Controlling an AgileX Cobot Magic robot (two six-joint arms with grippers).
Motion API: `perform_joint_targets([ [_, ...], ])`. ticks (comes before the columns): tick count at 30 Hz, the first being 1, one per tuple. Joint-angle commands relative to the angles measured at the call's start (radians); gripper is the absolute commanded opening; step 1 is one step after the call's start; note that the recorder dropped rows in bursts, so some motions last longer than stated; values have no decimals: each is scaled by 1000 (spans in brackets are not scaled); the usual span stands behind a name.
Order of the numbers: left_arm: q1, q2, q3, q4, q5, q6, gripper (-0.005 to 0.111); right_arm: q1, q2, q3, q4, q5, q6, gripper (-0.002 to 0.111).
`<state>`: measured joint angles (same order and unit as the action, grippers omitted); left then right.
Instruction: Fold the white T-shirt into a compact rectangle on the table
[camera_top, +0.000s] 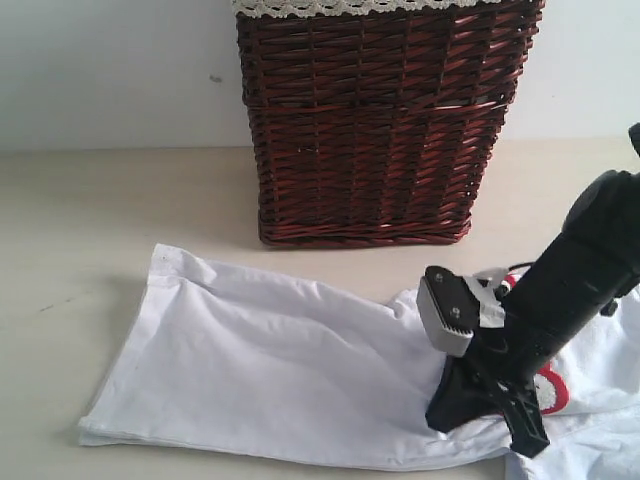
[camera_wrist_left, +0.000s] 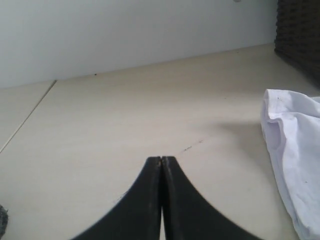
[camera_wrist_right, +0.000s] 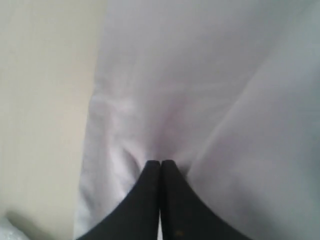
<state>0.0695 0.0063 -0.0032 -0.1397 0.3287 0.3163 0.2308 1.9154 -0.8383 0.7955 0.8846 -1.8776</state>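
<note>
Plainly little is done: the right claw (camera_wrist_right: 160, 162) has its tips together against a pucker in the white cotton short-sleeved T-shirt (camera_top: 280, 370); whether cloth is pinched between them I cannot tell. Out from that claw the shirt lies long and spread on the pale beige matte worktop (camera_top: 80, 220); a lengthwise fold may be made, crosswise folds remain. The left claw (camera_wrist_left: 161, 159), tips together and empty, hangs over bare worktop beside the shirt's edge. Beyond stands a dark brown wicker basket (camera_top: 380, 120). The black arm (camera_top: 590, 250) hides most of the shirt's red patch (camera_top: 556, 392), and the shirt runs out of frame.
</note>
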Motion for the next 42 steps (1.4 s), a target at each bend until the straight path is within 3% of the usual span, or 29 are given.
perform_joint_targets([
  [1,0,-6,3,-3,-16,1,1,2,-116,-65,137,0,-7,0],
  [7,0,-6,3,-3,-16,1,1,9,-203,-93,443,-7,-85,4],
  [13,0,-6,3,-3,-16,1,1,114,-94,-99,623,-152,-200,7],
  [19,0,-6,3,-3,-16,1,1,177,51,-99,556,-227,-206,7],
  [27,0,-6,3,-3,-16,1,1,181,99,-140,646,-631,-210,7],
  [31,0,-6,3,-3,-16,1,1,181,123,-185,646,-605,-210,7],
  [42,0,-6,3,-3,-16,1,1,215,21,-216,669,-262,-177,7],
])
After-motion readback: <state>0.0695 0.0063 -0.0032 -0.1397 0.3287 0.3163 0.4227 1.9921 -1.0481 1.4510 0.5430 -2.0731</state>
